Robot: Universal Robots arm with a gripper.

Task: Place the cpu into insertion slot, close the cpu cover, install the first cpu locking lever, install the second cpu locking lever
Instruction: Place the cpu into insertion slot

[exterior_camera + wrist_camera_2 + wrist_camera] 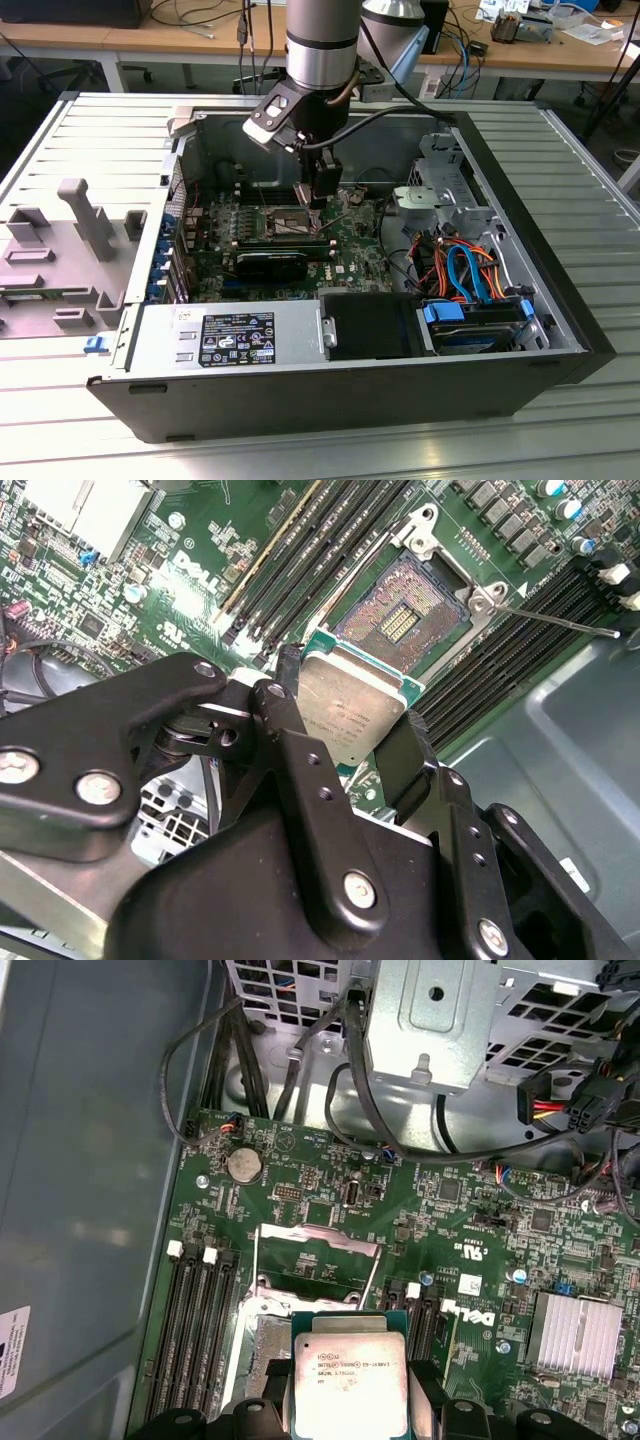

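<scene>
My gripper (318, 207) is shut on the cpu (350, 712), a small square chip with a silver-grey top, gripped by two opposite edges. It hangs level just above the motherboard inside the open computer case. The insertion slot (403, 620) lies bare, its gold contact field showing, right beside the chip. In the first wrist view the cpu (349, 1382) sits between the black fingers, partly over the insertion slot (262, 1345). The cpu cover (318, 1243) stands raised at the slot's far side. A thin locking lever (552, 616) sticks out loose from the slot.
Dark memory slots (200, 1330) flank the socket on both sides. A silver heatsink (575, 1335) sits on the board. The case holds a power supply (230, 340), a drive cage with orange and blue cables (465, 285), and loose black cables (340, 1080). A grey fixture (70, 240) stands outside.
</scene>
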